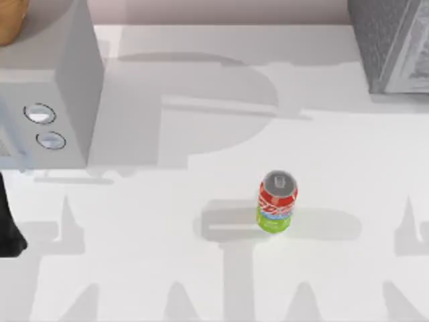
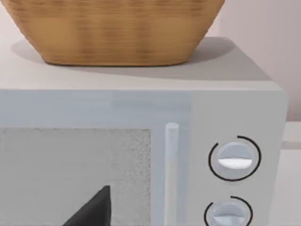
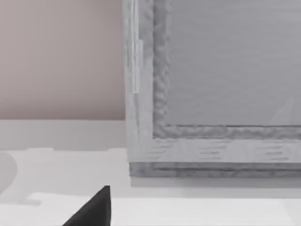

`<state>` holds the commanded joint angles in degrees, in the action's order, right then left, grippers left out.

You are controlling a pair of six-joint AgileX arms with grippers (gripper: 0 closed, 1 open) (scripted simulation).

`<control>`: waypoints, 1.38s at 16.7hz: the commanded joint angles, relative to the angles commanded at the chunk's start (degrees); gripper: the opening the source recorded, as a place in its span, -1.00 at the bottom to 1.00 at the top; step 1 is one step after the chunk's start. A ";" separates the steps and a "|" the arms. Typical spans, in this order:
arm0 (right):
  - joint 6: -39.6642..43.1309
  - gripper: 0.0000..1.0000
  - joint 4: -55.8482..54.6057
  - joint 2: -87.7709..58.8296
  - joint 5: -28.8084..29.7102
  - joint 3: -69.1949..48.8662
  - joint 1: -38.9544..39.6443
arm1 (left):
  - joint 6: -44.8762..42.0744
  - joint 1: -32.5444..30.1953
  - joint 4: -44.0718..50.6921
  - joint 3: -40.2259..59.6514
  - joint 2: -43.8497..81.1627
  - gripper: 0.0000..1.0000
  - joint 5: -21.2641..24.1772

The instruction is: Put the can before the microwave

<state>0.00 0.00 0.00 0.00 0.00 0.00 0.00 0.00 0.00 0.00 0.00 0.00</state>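
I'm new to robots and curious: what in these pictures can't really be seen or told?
- Microwave: top view's left edge cuts it off.
- Speckled grey box: cropped at the corner.
- Basket: left wrist view's upper edge crops it.
- Can: lettering too small.

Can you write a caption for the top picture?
Can stands upright mid-table, right of the microwave.

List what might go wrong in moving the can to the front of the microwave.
1. The can stands upright, alone on the table; an off-centre grasp could tip it.
2. The microwave sits at the table's left and the can nearer the middle, so the carry is fairly long and a loose grip might slip.
3. Setting it down too close could knock the knobs.
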 joint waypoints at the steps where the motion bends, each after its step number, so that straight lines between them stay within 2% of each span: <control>1: 0.00 1.00 0.00 0.00 0.00 0.00 0.00 | 0.00 0.00 0.00 0.00 0.00 1.00 0.00; 5: 0.00 1.00 0.00 0.00 0.00 0.00 0.00 | -0.04 -1.46 2.14 2.59 3.15 1.00 0.16; 10: 0.00 1.00 0.00 0.00 0.00 0.00 0.00 | -0.38 -8.09 12.84 15.58 18.88 1.00 0.45; 15: 0.00 1.00 0.00 0.00 0.00 0.00 0.00 | -0.93 -17.72 29.62 36.69 43.90 1.00 0.42; 23: 0.00 1.00 0.00 0.00 0.00 0.00 0.00 | -0.79 -33.98 60.07 79.20 90.88 1.00 -0.07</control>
<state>0.00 0.00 0.00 0.00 0.00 0.00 -0.79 -33.98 60.07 79.20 90.88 -0.07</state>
